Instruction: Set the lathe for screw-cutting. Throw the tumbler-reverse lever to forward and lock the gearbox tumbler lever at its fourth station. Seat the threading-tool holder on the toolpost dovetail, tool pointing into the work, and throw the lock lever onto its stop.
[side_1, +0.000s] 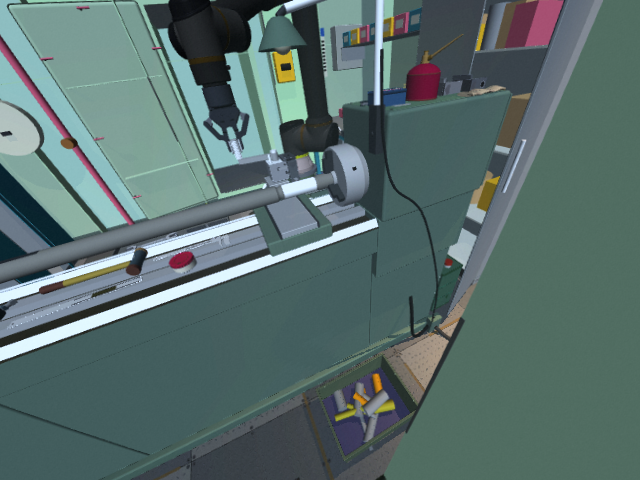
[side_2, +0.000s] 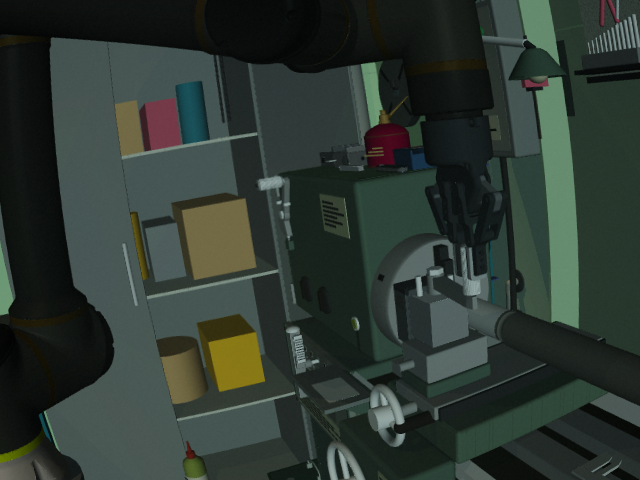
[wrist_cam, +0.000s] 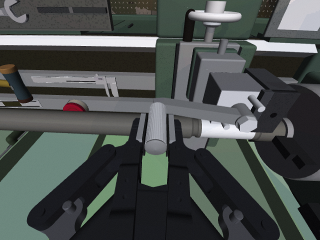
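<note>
On the lathe carriage beside the chuck (side_1: 347, 174), the grey toolpost (side_2: 437, 324) carries the dark threading-tool holder (wrist_cam: 276, 106), which sits close to the white-banded end of the workpiece bar (wrist_cam: 227, 130). The lock lever (wrist_cam: 196, 108) runs out from a hex boss on top of the toolpost and ends in a knurled grey handle (wrist_cam: 155, 128). On the headstock's end face a knurled lever (side_2: 272, 183) stands near the top, and a small stepped lever (side_2: 296, 345) sits lower down. My gripper (wrist_cam: 155, 134) (side_1: 235, 146) (side_2: 468, 268) stands above the bar, closed around the lock lever's knurled handle.
The long grey bar (side_1: 129, 227) runs just under my fingers along the bed. A mallet (side_1: 93, 271), a red puck (side_1: 182, 261) and a caliper (wrist_cam: 77, 80) lie on the bed tray. An oil can (side_1: 423, 77) stands on the headstock, shelves beyond, a bin (side_1: 364, 408) below.
</note>
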